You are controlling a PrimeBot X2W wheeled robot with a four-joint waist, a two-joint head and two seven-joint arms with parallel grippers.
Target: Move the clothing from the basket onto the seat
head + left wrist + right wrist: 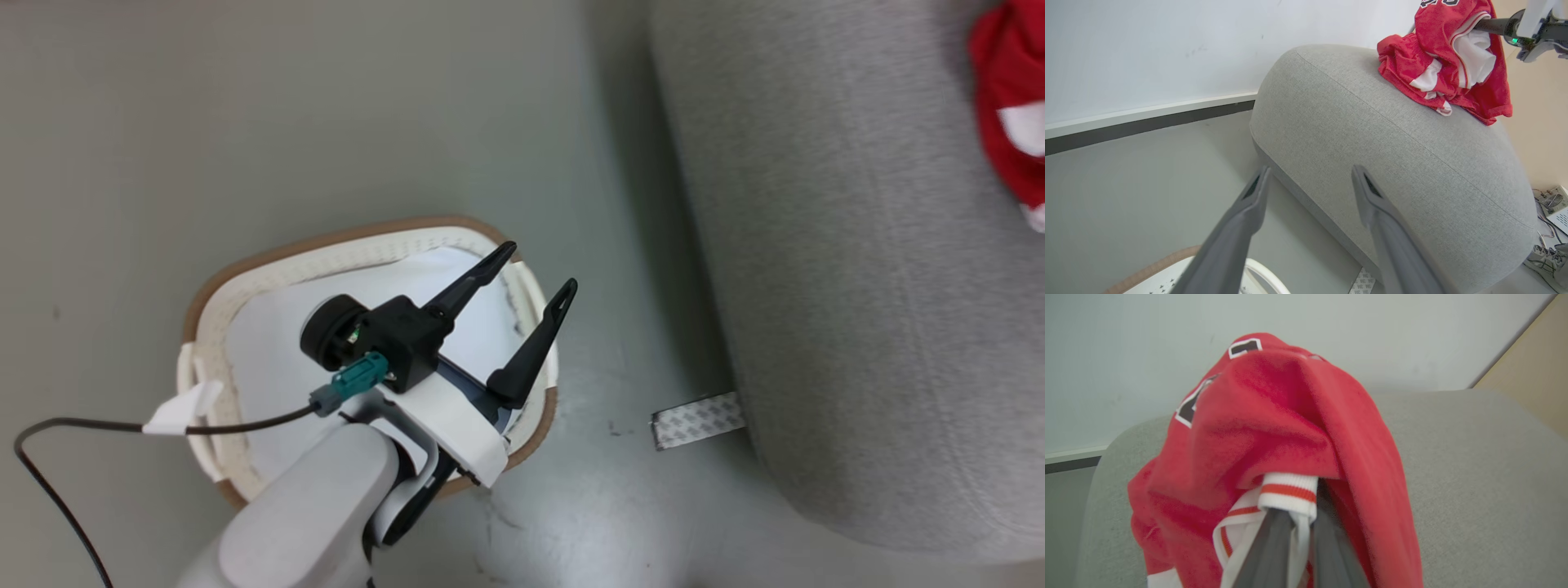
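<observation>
Two red garments at least in the clothing (1404,65), exact count unclear. One bunched piece with white panels lies on top of the sofa (1372,134), and a jersey with white-edged dark lettering is draped over it and held up by the right gripper (1300,516). That gripper's fingers are nearly together, clamped on the jersey's white trim with the red stripe. The red cloth covers the fingertips, so the exact pinch point is hard to see.

One sofa, grey, rounded. In the head view it is cut off by the right and top edges, with just a bit of the red pile showing at the top right corner.

One basket (326,245) on the floor, well apart from the clothing and near the sofa's end. White lining (269,351) shows inside. The left arm blocks the near right part of the interior.

Left gripper (540,265) hangs over the basket's right rim, fingers wide apart, holding nothing.

One strip of patterned tape (698,420) on the floor, with one end at the sofa base. One dark cable (245,425) with a white tag crosses the basket's left side.

Small grey box (1555,204) with wires and a shoe (1547,257) sit past the sofa's far end, both cut off by the frame.
</observation>
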